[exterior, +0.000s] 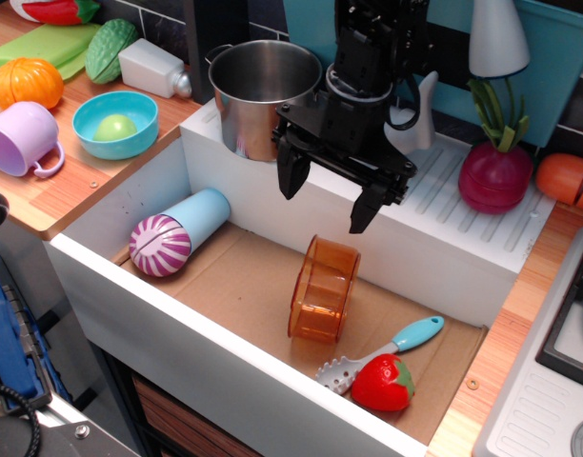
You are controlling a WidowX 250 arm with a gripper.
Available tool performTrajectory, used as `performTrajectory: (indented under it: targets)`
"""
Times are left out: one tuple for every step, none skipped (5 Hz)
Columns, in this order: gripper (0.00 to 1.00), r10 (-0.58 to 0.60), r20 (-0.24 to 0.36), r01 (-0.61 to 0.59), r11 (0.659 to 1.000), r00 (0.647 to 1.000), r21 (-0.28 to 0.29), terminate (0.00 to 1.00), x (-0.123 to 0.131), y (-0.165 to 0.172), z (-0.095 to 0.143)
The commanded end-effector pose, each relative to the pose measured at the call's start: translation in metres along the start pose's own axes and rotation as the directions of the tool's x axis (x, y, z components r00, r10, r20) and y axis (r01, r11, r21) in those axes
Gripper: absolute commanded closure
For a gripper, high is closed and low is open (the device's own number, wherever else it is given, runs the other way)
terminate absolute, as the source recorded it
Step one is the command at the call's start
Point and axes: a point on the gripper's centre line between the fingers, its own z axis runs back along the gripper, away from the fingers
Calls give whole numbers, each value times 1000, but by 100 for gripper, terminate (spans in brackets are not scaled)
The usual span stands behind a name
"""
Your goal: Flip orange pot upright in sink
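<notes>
Black gripper [328,201] spread wide, nothing held; orange pot [323,289] seen on its side on sink [272,400] floor, just below.

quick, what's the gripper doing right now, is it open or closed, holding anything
Black gripper: open, holding nothing, raised above the small translucent orange plastic pot lying on its side in the white sink.

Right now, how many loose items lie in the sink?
4: orange pot on its side mid-floor, spatula and strawberry front right, purple-capped blue cylinder left. None seem hidden.
</notes>
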Motion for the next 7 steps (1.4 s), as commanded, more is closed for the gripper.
performTrajectory:
  targets:
    - [0,0,0,0,1000,1000,0,0,0,0,0]
    - [0,30,-5,-31,997,1000,-67,0,-6,7,-6]
    - [0,74,9,-72,991,997,-116,0,-11,8,-10]
    - [0,101,21,-95,975,995,-203,0,-12,9,-16]
    - [0,127,22,-112,937,992,-332,0,-9,14,-25]
    - [0,139,38,-113,910,990,-398,0,0,11,-27]
    - [0,163,39,-127,876,986,-466,0,6,-4,-27]
